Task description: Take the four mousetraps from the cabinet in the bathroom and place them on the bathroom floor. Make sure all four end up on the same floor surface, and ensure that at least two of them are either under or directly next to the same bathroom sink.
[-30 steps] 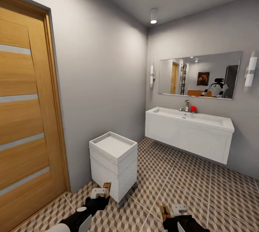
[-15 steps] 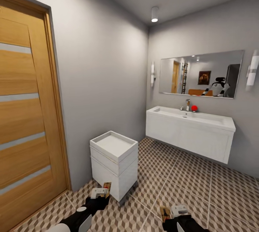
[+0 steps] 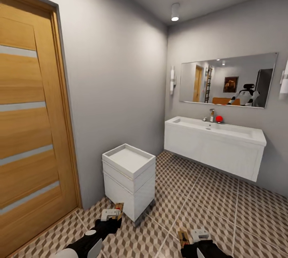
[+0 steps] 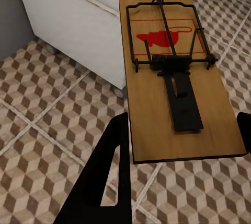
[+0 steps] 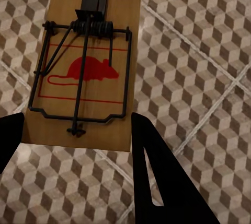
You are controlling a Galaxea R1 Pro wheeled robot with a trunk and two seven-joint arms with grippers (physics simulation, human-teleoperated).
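Each gripper carries one mousetrap, a tan board with dark wire and a red mouse mark. My left gripper [image 3: 113,217] [image 4: 183,125] is shut on a mousetrap [image 3: 119,208] [image 4: 175,78] in front of the boxy white unit. My right gripper [image 3: 195,236] [image 5: 76,119] is shut on another mousetrap [image 3: 183,237] [image 5: 89,62] above the cube-patterned bathroom floor [image 3: 208,214] [image 5: 198,51]. The wide white wall-hung sink [image 3: 216,146] with its tap hangs on the far wall, ahead to the right. The cabinet is the boxy white unit.
A narrow white boxy drawer unit [image 3: 129,178] [image 4: 78,20] stands against the left wall just ahead of my left gripper. A wooden door [image 3: 32,130] fills the left side. A mirror [image 3: 228,81] hangs above the sink. Open tiles lie between the unit and the sink.
The whole view has shifted a little as the camera moved; the sink and boxy unit look slightly nearer. Both grippers keep the same hold on their mousetraps.
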